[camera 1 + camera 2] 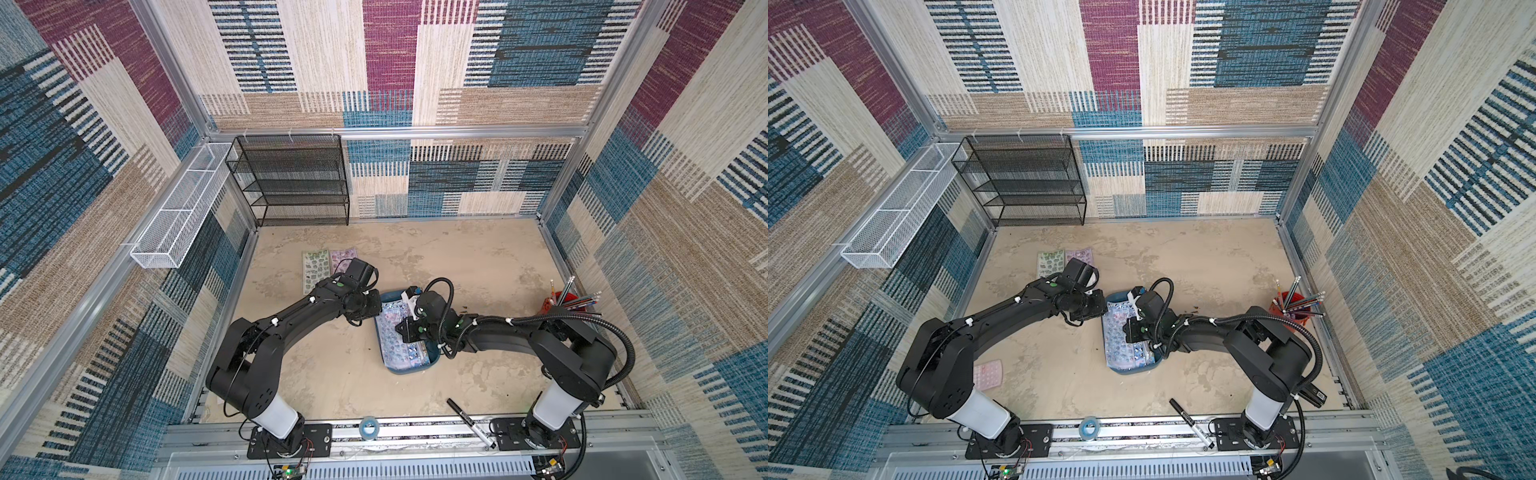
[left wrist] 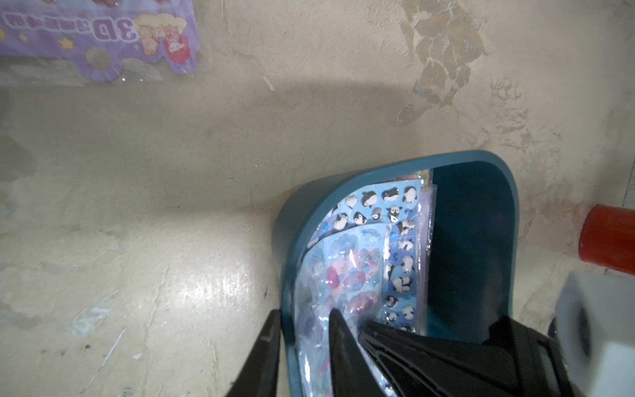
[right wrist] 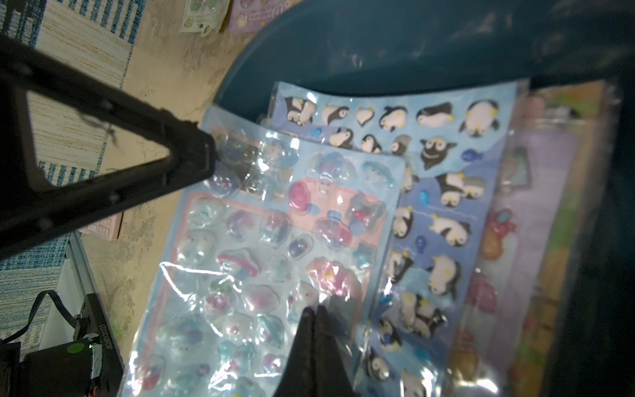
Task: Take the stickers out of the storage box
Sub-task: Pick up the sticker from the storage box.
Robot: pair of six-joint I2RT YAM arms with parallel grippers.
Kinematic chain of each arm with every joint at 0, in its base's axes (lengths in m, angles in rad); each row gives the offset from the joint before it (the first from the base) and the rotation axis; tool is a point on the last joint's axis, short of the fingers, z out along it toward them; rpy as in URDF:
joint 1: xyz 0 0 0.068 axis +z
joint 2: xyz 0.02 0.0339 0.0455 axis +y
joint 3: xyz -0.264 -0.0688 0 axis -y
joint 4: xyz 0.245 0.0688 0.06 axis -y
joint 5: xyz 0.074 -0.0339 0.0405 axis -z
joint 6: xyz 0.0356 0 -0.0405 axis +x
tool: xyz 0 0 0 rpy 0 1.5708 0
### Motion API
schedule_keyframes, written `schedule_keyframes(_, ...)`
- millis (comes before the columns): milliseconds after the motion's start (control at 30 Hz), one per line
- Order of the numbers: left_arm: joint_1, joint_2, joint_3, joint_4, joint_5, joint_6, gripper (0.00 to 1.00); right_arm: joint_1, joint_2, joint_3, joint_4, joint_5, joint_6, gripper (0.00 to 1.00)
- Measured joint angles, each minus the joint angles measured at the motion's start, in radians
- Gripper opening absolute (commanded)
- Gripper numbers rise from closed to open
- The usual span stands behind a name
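right fingers (image 3: 302,347) closed, tips on stickers (image 3: 275,240) inside storage box (image 3: 378,44)

Both top views look steeply down from high above the front rail, covering the whole table (image 1: 457,257). The left wrist view sits low and close at the box (image 2: 464,240) rim, facing mostly down at the table. The right wrist view peers close onto the stickers (image 3: 275,240) inside. All 4 views share the box.
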Motion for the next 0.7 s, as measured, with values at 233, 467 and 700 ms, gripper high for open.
schedule_keyframes(233,-0.001,0.000,-0.009,0.011,-0.007,0.000,0.00,0.010,0.002,0.004,-0.005,0.011,0.011,0.00)
schedule_keyframes(467,-0.004,-0.003,0.033,-0.013,0.018,0.004,0.00,0.012,-0.056,0.008,-0.069,0.056,0.014,0.02)
schedule_keyframes(700,-0.003,-0.023,0.041,-0.003,0.040,0.012,0.00,0.012,-0.124,0.035,-0.145,0.109,0.006,0.12)
